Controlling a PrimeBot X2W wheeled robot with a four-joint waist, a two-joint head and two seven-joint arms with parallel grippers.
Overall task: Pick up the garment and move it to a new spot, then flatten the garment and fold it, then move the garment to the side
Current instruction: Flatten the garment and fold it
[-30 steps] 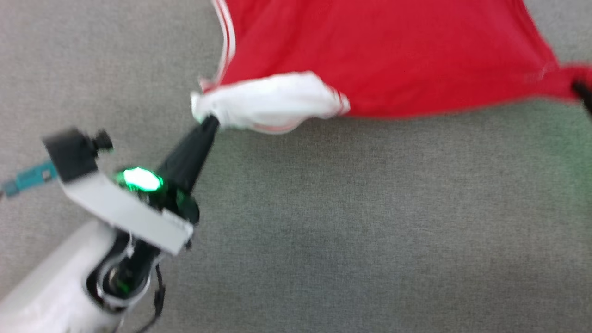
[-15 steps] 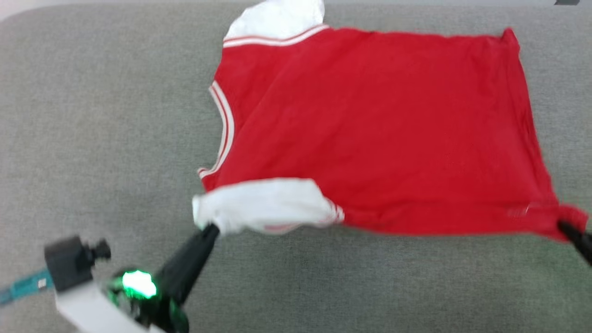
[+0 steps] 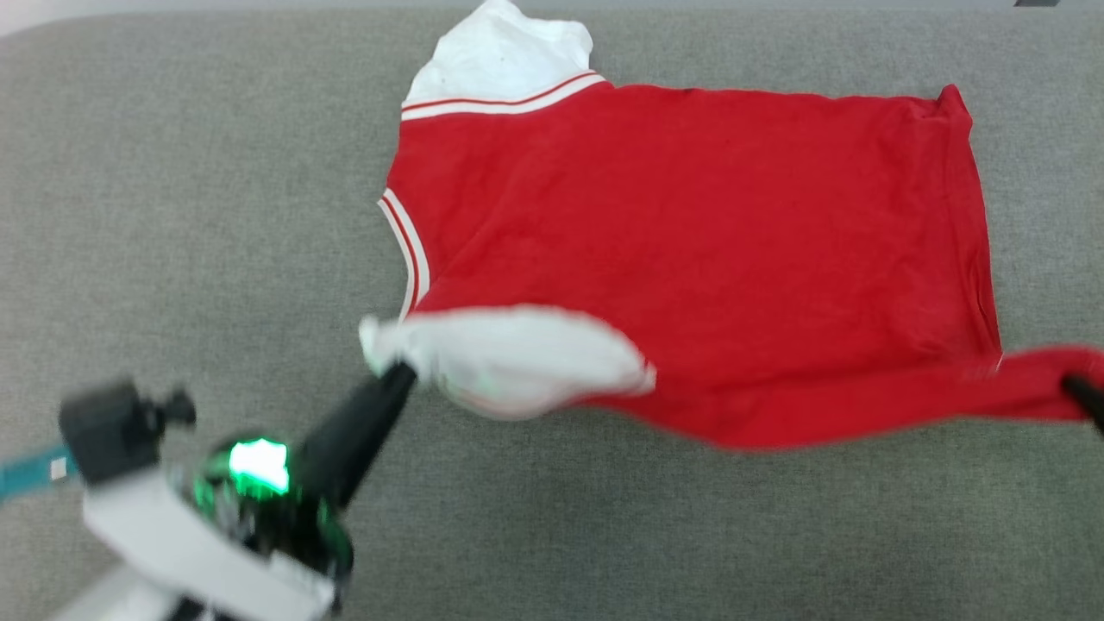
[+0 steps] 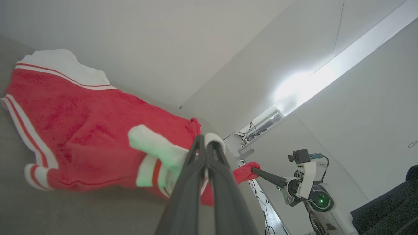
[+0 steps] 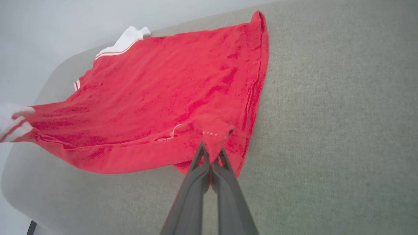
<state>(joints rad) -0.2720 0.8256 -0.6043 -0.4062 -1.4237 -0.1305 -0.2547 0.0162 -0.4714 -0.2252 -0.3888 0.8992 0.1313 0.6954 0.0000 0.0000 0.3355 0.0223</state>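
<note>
i'm holding the garment (image 3: 690,241) by its near edge with both arms. the left gripper (image 3: 398,373) is clamped together on the tip of the white sleeve (image 3: 517,354), and the right gripper (image 3: 1078,388) is pinched shut on the red hem corner (image 5: 214,129). most of the shirt is lying on the grey cushion (image 3: 172,216), ahead of both sets of fingertips. only the strip strung between the two grippers is coming up off it.

what i'm worrying about: the left bite is taking only a small tuft of sleeve fabric, so a harder pull could be slipping it out, or stretching the sleeve instead of dragging the body. the lifted edge is sagging between the grippers, so lowering it unevenly could be tucking that red fold under itself. the far sleeve (image 3: 500,60), well beyond the left gripper, is looking bunched, and i judge it won't flatten from this hold alone.

the shirt's long axis is running from one gripper to the other. the striped neckline (image 3: 405,250) is pointing out past the left gripper's side, and the hem (image 3: 975,216) is facing the right gripper's side. i'm seeing plain red cloth facing up, with no number showing.
</note>
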